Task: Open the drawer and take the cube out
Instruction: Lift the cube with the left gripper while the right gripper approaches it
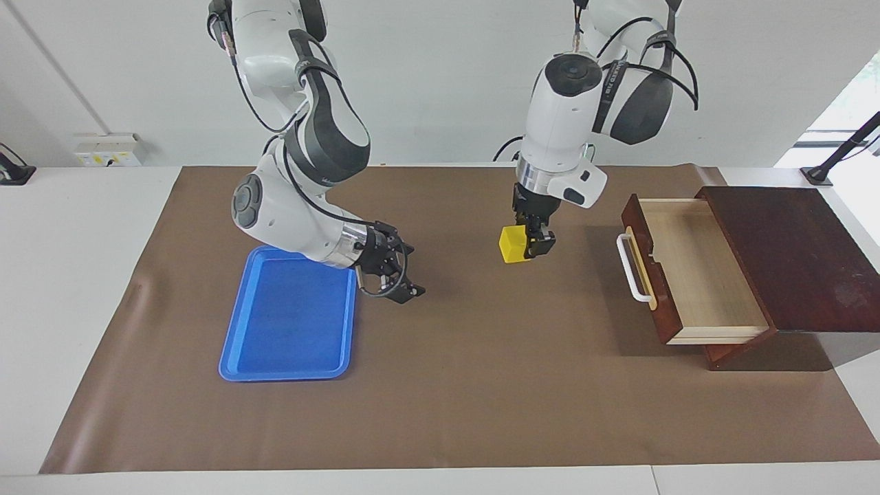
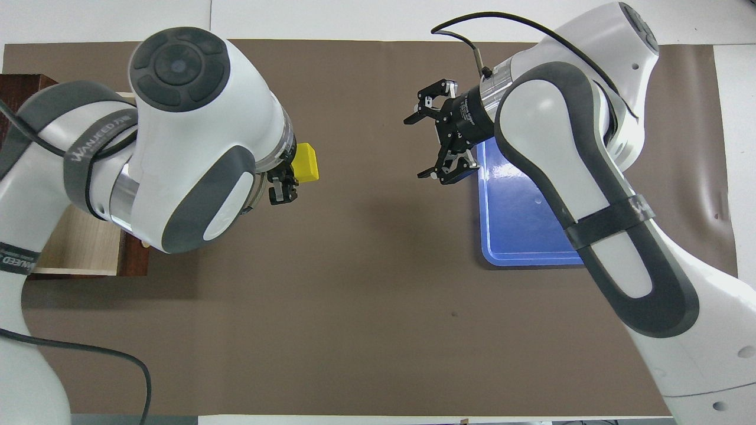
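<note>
The drawer (image 1: 694, 275) stands pulled open at the left arm's end of the table. Its white bar handle (image 1: 631, 269) faces the middle of the table, and its light wood interior is bare. In the overhead view only a part of the drawer (image 2: 77, 248) shows under the left arm. My left gripper (image 1: 528, 246) (image 2: 291, 176) is shut on the yellow cube (image 1: 512, 244) (image 2: 307, 162) and holds it over the brown mat, between the drawer and the blue tray. My right gripper (image 1: 405, 271) (image 2: 417, 147) is open and empty, over the mat beside the tray's edge.
The flat blue tray (image 1: 289, 330) (image 2: 520, 236) lies on the mat toward the right arm's end. The dark wooden cabinet (image 1: 790, 254) that houses the drawer sits at the mat's edge. A brown mat (image 1: 481, 385) covers most of the table.
</note>
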